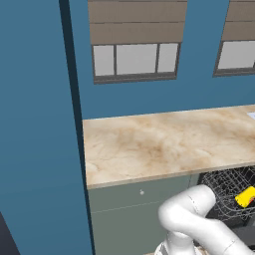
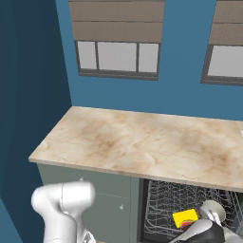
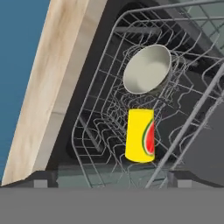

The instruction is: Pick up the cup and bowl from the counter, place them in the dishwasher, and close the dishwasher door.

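The yellow cup (image 3: 140,135) lies on its side in the wire rack (image 3: 100,131) of the dishwasher (image 2: 190,209), showing a watermelon-slice picture on its wall in the hand view. Just beyond it, touching or nearly touching, the pale grey bowl (image 3: 146,69) sits tipped up on its edge among the wires, its hollow facing the camera. The cup rests toward the front of the rack, with the rack's raised front wire wall standing close to it. From the right base view the cup (image 2: 185,218) shows near the front of the rack, with the bowl (image 2: 212,209) just beside it to the right; from the left base view the cup (image 1: 246,196) sits at the picture's right edge under the counter's lip.

The gripper (image 3: 107,179) hangs above the rack with its two dark fingertips (image 3: 41,179) set wide apart, nothing between them, the cup below the gap. In the right base view, the arm's dark wrist reaches in low over the front of the rack.

Above, the counter (image 1: 164,144) runs long and bare in beige marbled stone, its front edge overhanging the dishwasher opening and the grey-green cabinet fronts (image 1: 134,209) to the left. A blue wall (image 1: 40,124) closes in the counter's left end, and windows (image 2: 116,57) sit over the back edge.
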Available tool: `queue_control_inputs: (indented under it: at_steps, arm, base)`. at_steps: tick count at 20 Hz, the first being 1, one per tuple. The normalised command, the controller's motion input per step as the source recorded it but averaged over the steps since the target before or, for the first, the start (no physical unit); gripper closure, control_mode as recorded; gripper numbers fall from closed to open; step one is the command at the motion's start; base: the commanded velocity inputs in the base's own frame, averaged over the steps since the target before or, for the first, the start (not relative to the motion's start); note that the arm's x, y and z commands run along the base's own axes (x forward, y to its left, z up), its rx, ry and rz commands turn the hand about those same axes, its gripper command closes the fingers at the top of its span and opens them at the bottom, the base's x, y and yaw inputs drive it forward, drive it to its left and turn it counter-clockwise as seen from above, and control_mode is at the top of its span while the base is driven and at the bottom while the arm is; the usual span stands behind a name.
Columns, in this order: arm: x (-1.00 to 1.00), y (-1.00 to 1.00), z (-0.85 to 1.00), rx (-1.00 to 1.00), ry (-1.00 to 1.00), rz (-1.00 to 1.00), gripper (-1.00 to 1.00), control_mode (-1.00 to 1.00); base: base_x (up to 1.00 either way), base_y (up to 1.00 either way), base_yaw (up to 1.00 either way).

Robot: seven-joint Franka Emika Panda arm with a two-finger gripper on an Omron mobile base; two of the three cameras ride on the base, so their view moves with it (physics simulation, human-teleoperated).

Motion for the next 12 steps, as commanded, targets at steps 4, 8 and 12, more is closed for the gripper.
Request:
queue_control_inputs:
  at_steps: [4, 8, 12]
  arm:
    - [-0.69, 0.32, 0.00, 0.00, -0.15, -0.10, -1.00, -1.00]
    - [-0.63, 0.05, 0.00, -0.02, -0.14, -0.02, -1.00, -1.00]
    - [-0.56, 0.00, 0.00, 0.00, -0.09, 0.00, -1.00, -1.00]
  base:
    - [0.00, 0.00, 0.00]
    - [0.00, 0.00, 0.00]
    - [0.00, 0.00, 0.00]
